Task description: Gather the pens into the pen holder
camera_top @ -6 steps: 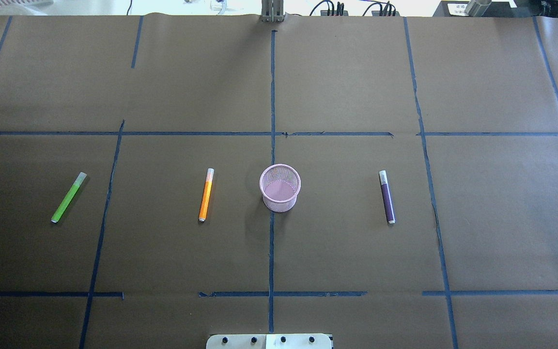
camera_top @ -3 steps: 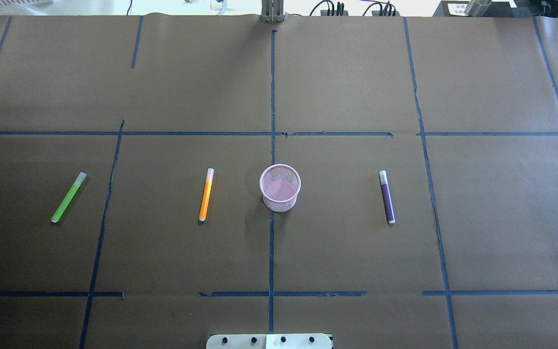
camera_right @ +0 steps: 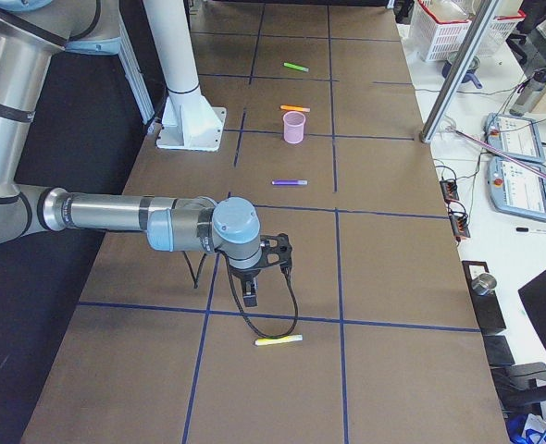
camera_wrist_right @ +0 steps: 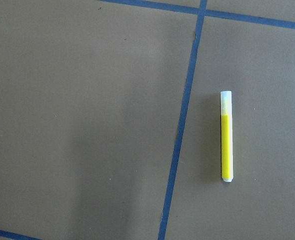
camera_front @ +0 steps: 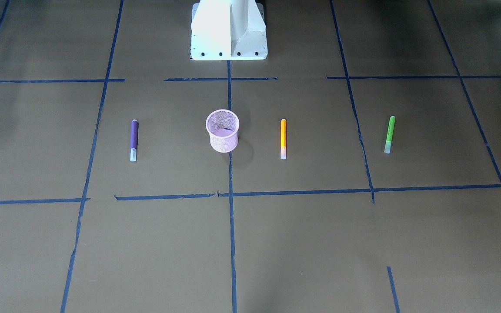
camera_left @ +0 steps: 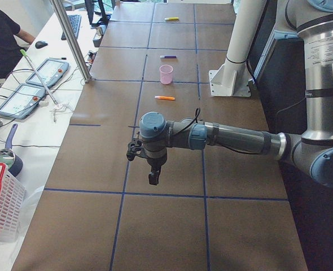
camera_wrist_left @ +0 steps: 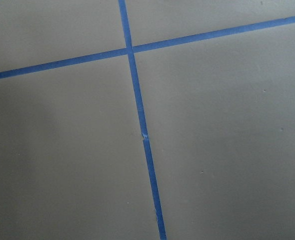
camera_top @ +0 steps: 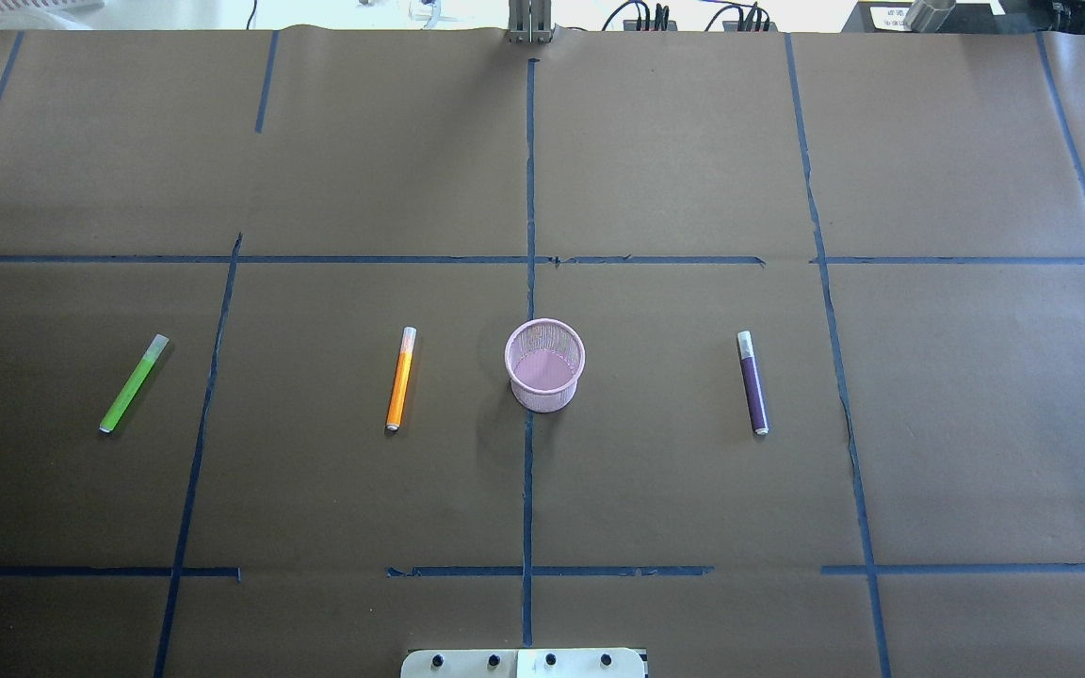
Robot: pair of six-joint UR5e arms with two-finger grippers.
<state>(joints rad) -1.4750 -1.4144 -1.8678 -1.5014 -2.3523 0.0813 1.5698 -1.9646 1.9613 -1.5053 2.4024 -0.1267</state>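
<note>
The pink mesh pen holder (camera_top: pixel 544 364) stands upright at the table's middle. An orange pen (camera_top: pixel 400 379) lies to its left, a green pen (camera_top: pixel 134 383) further left, and a purple pen (camera_top: pixel 753 381) to its right. A yellow pen (camera_wrist_right: pixel 227 136) lies far out on the robot's right end, below my right wrist camera. My left gripper (camera_left: pixel 153 178) hangs over bare table at the left end. My right gripper (camera_right: pixel 251 298) hangs close to the yellow pen (camera_right: pixel 279 340). I cannot tell whether either is open or shut. Neither wrist view shows fingers.
The white robot base (camera_front: pixel 228 30) stands on the near side of the holder. Blue tape lines (camera_top: pixel 528 188) cross the brown table cover. A metal post (camera_left: pixel 70 39), teach pendants (camera_left: pixel 25 99), a white basket (camera_left: pixel 0 209) and an operator (camera_left: pixel 0 39) are on the far side.
</note>
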